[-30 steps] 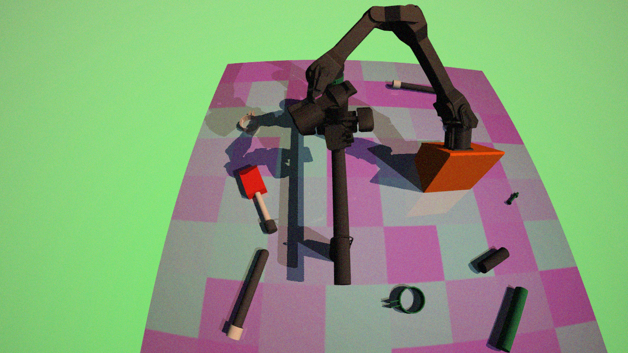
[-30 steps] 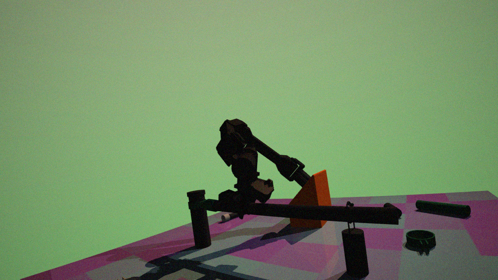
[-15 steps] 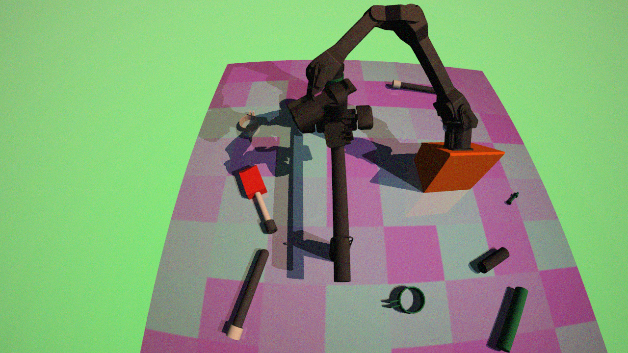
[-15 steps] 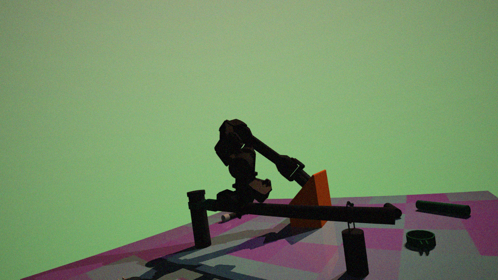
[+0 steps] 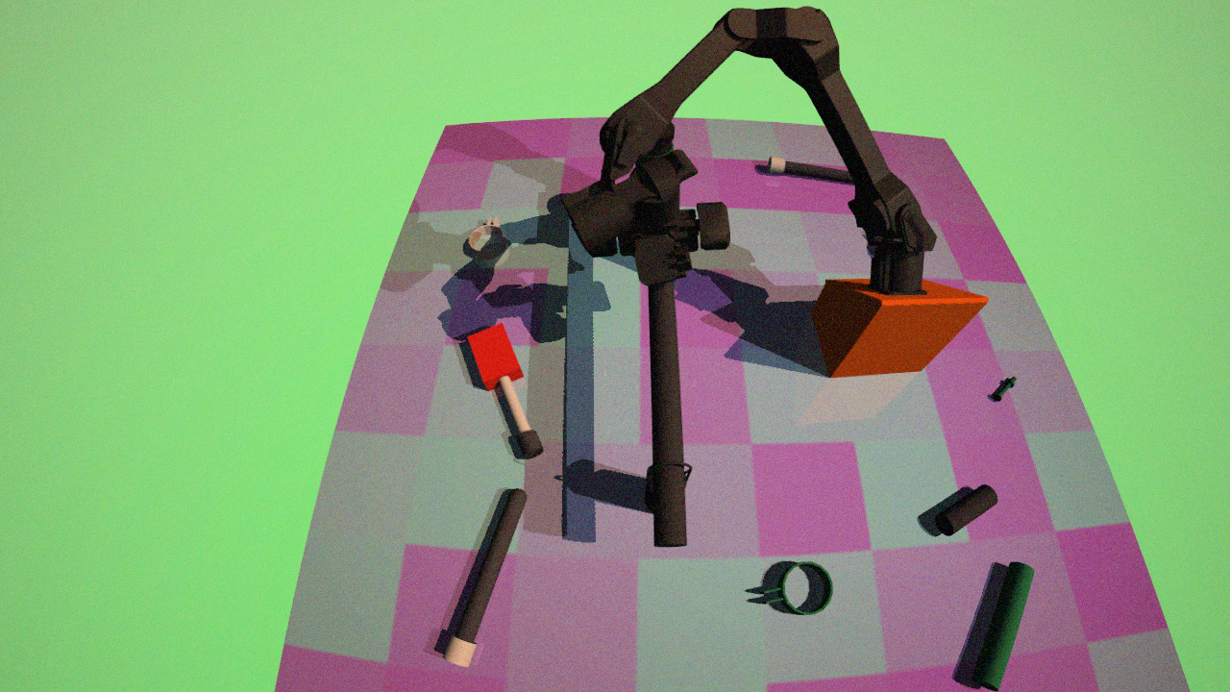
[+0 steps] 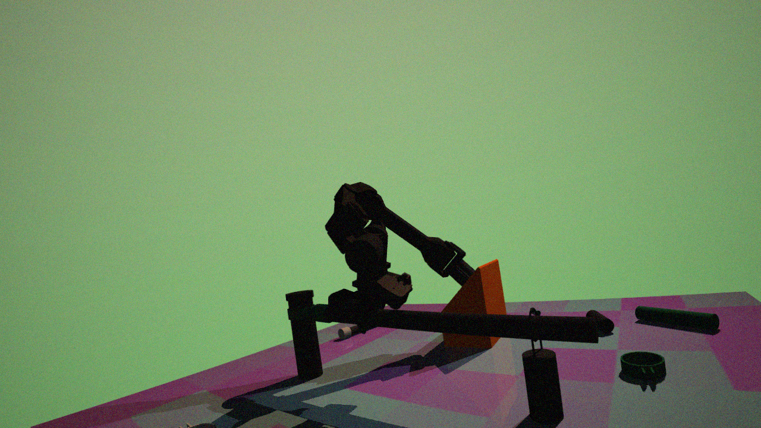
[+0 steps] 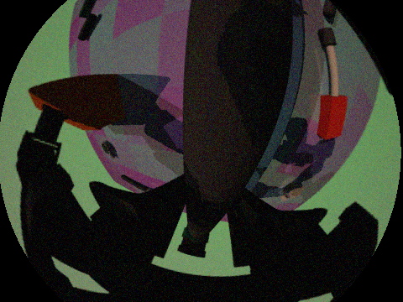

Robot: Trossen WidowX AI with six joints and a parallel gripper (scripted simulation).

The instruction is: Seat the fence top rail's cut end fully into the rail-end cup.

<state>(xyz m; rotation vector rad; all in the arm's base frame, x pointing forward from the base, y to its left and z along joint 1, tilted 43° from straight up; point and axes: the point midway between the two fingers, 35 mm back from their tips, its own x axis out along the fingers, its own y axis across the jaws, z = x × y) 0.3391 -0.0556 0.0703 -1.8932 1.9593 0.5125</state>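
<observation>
The dark rail (image 5: 665, 370) (image 6: 457, 322) (image 7: 206, 84) lies roughly level through the wire loop (image 5: 688, 473) (image 6: 535, 340) over the small post (image 6: 543, 388), with its near end sticking out past it. The big post (image 6: 307, 348) stands upright; its brace band (image 6: 296, 314) sits just under the post cap (image 6: 299, 294). The green-tinted rail-end cup (image 6: 318, 311) points toward the rail. My gripper (image 7: 209, 177) is shut on the rail near the big post, shown from above in the top view. The gripper and shade hide how deep the cut end sits in the cup.
The orange wedge (image 5: 911, 335) (image 6: 491, 298) carries the arm's base. A red-headed mallet (image 5: 494, 354) (image 7: 332, 117) and a pale-tipped rod (image 5: 492, 563) lie left of the rail. A green band (image 5: 828, 587) (image 6: 642, 367), a green tube (image 5: 1010, 624) (image 6: 675, 319) and a short dark cylinder (image 5: 967, 509) lie right.
</observation>
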